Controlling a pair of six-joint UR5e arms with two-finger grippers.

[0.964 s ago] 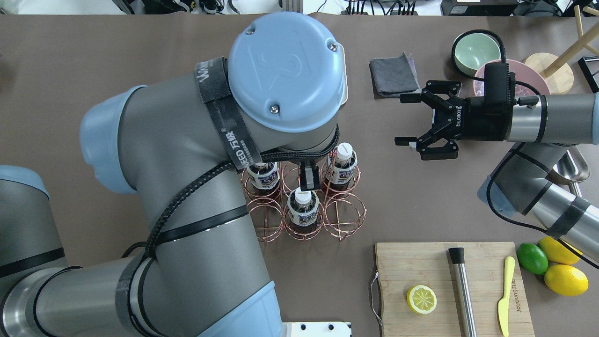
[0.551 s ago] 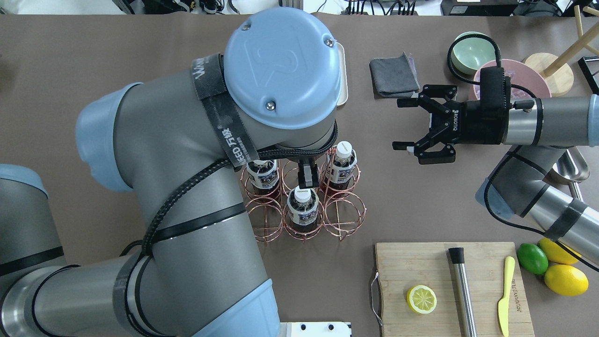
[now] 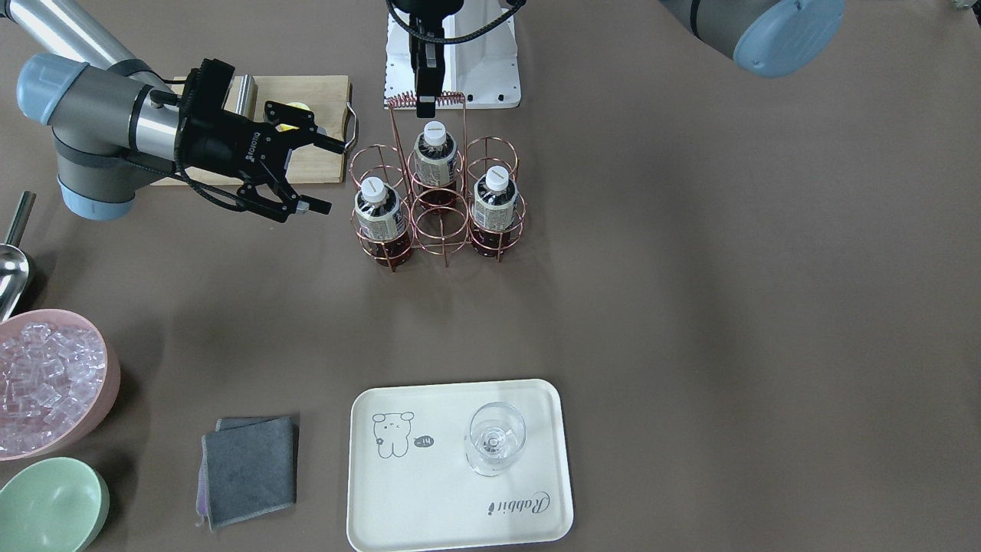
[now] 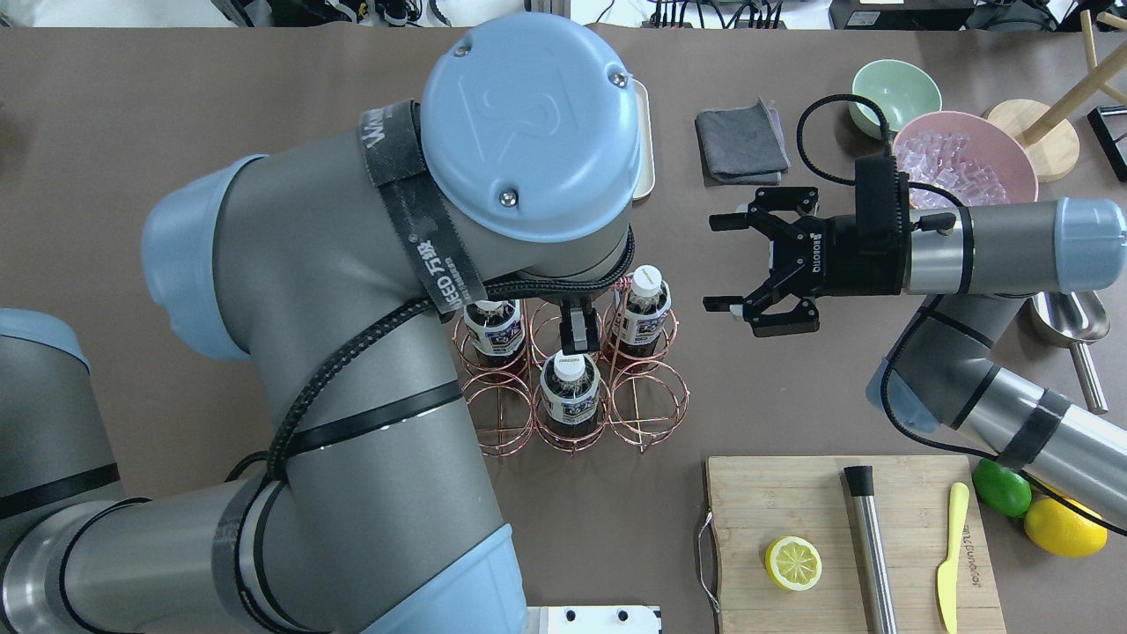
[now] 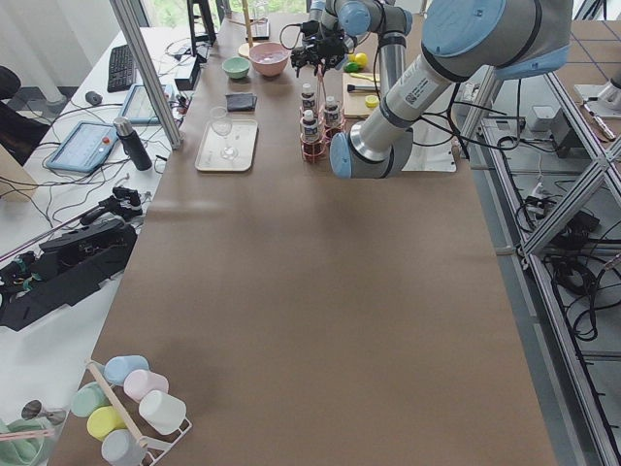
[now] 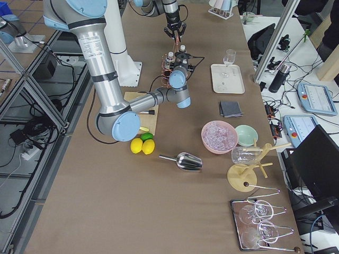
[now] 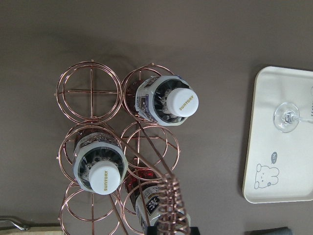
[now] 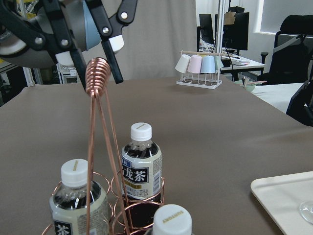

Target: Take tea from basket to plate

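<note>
The copper wire basket (image 3: 437,222) stands mid-table with three tea bottles in its rings (image 3: 377,211) (image 3: 434,153) (image 3: 494,199). My left gripper (image 3: 425,103) hangs over it, shut on the coiled handle (image 8: 98,73); the right wrist view shows its fingers (image 8: 117,58) on either side of the coil. My right gripper (image 4: 709,262) is open and empty, level with the bottle tops, a short way to the right of the basket and the nearest bottle (image 4: 647,304). The cream plate (image 3: 429,491) lies on the far side with a clear stemmed glass (image 3: 496,438) on it.
A grey cloth (image 3: 249,468), a pink bowl of ice (image 3: 46,383) and a green bowl (image 3: 46,506) lie beside the plate. A cutting board (image 4: 792,493) with a lemon half, a muddler and a knife lies near the robot's right side. A metal scoop (image 4: 1070,321) lies under the right arm.
My right gripper has moved left and nearer, toward the basket, still open. My left arm shifted slightly at first and has since held still over the handle.
</note>
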